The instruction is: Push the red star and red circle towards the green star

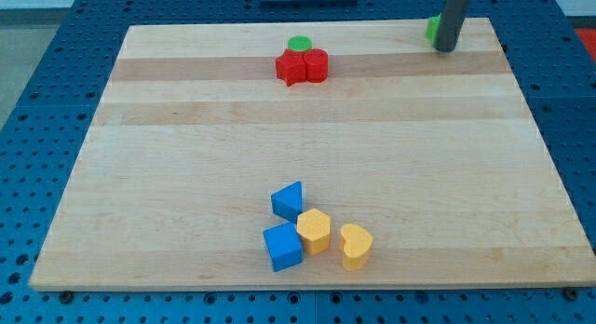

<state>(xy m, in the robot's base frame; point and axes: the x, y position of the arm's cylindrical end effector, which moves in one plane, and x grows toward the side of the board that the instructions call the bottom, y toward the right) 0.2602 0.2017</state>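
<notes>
No brand, label or writing readable anywhere on the wooden board [186, 156] or the blue perforated table [37, 128] around it. Near the view's top centre: red star [291, 69] touching red circle [317, 65] on its right, green circle [299, 44] just behind both. At the view's top right: tip [446, 50] down on the board, touching a green block [433, 29], shape largely hidden behind the rod. No gripper fitted, nothing grasped. Near the view's bottom centre, clustered: blue triangle [289, 200], blue cube [282, 246], yellow hexagon [315, 230], yellow heart [356, 246].
</notes>
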